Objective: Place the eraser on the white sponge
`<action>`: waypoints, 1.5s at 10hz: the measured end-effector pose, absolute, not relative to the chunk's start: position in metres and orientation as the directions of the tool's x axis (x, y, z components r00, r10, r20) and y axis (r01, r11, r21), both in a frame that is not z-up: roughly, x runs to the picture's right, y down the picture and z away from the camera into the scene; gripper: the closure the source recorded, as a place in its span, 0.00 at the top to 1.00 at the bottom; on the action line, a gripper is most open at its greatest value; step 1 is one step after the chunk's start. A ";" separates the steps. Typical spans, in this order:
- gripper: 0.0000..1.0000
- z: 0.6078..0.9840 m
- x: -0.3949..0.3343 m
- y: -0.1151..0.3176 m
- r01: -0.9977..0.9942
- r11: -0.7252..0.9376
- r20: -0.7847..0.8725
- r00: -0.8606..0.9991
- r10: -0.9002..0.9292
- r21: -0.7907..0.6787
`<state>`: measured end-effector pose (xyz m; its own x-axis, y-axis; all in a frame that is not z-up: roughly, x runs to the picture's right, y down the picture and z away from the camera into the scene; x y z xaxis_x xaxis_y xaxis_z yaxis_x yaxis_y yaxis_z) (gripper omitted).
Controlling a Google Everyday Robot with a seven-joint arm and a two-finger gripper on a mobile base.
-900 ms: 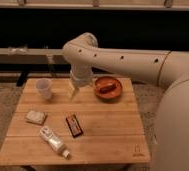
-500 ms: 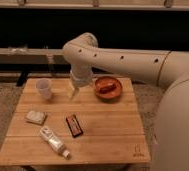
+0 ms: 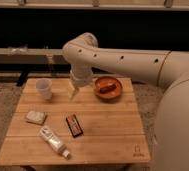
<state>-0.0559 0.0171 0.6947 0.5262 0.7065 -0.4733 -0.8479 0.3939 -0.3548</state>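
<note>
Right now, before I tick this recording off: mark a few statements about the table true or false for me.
1. The eraser lies on the table, apart from the white sponge. True.
2. The tool holds the eraser. False: it hangs empty over the table, between the white cup and the orange bowl.
3. The white tube lies nearer the front edge than the eraser. True.
4. The white cup stands on the white sponge. False: it stands on bare wood behind it.
</note>
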 end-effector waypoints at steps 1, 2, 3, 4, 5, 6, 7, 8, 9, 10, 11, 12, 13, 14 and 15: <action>0.80 0.695 -0.056 0.017 -0.848 0.394 -0.473 0.526 0.707 -0.355; 0.80 0.695 -0.056 0.017 -0.848 0.394 -0.473 0.526 0.707 -0.355; 0.80 0.695 -0.056 0.017 -0.848 0.394 -0.473 0.526 0.707 -0.355; 0.80 0.695 -0.056 0.017 -0.848 0.394 -0.473 0.526 0.707 -0.355; 0.80 0.695 -0.056 0.017 -0.848 0.394 -0.473 0.526 0.706 -0.355; 0.80 0.695 -0.056 0.017 -0.848 0.394 -0.473 0.526 0.707 -0.355; 0.80 0.695 -0.056 0.017 -0.848 0.394 -0.473 0.526 0.706 -0.355; 0.80 0.695 -0.056 0.017 -0.848 0.394 -0.473 0.526 0.706 -0.355; 0.80 0.695 -0.056 0.017 -0.848 0.394 -0.473 0.526 0.707 -0.355; 0.80 0.695 -0.056 0.017 -0.848 0.394 -0.473 0.526 0.706 -0.355; 0.80 0.695 -0.056 0.017 -0.848 0.394 -0.473 0.526 0.707 -0.355; 0.80 0.695 -0.056 0.017 -0.848 0.394 -0.473 0.527 0.706 -0.355; 0.80 0.695 -0.056 0.018 -0.846 0.399 -0.475 0.530 0.703 -0.354; 0.80 0.695 -0.063 0.021 -0.828 0.433 -0.471 0.560 0.682 -0.357; 0.80 0.696 -0.070 0.025 -0.803 0.479 -0.463 0.595 0.657 -0.354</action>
